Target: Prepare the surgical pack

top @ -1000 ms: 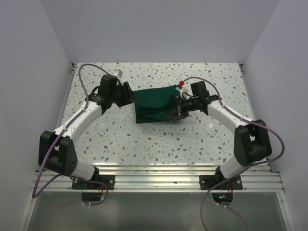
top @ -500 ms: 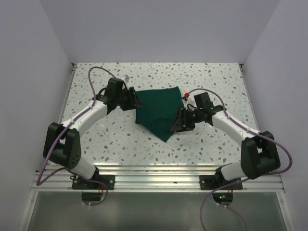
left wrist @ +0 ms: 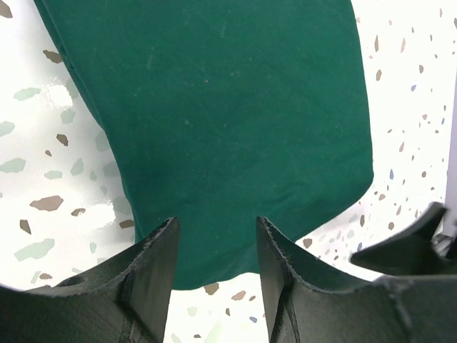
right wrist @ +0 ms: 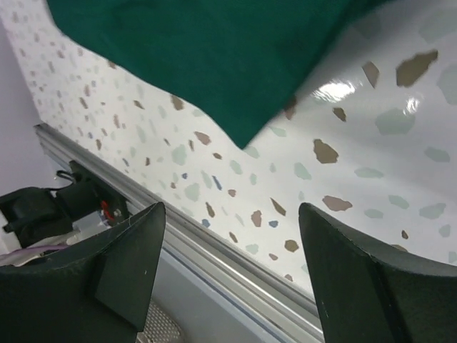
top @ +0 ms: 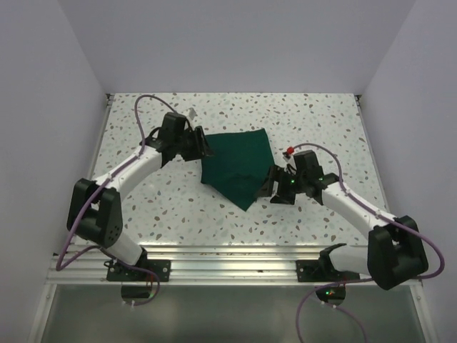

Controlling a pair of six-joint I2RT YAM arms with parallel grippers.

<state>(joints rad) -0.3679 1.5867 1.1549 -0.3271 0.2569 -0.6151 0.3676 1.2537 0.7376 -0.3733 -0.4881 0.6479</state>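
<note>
The surgical pack is a dark green drape lying on the speckled table, with one corner flap spread toward the near edge. My left gripper sits at the drape's left edge. In the left wrist view its fingers stand apart over the drape's hem, pinching nothing. My right gripper is just right of the flap, open wide. In the right wrist view nothing lies between its fingertips, and the flap's corner lies ahead of them.
A small white fitting sits on the left arm's gripper. An aluminium rail runs along the near edge. White walls close in the table on the left, right and back.
The right gripper drew a corner of the drape toward the near edge, let it go, opened wide and backed off to the right. The left gripper stayed at the drape's left edge.
</note>
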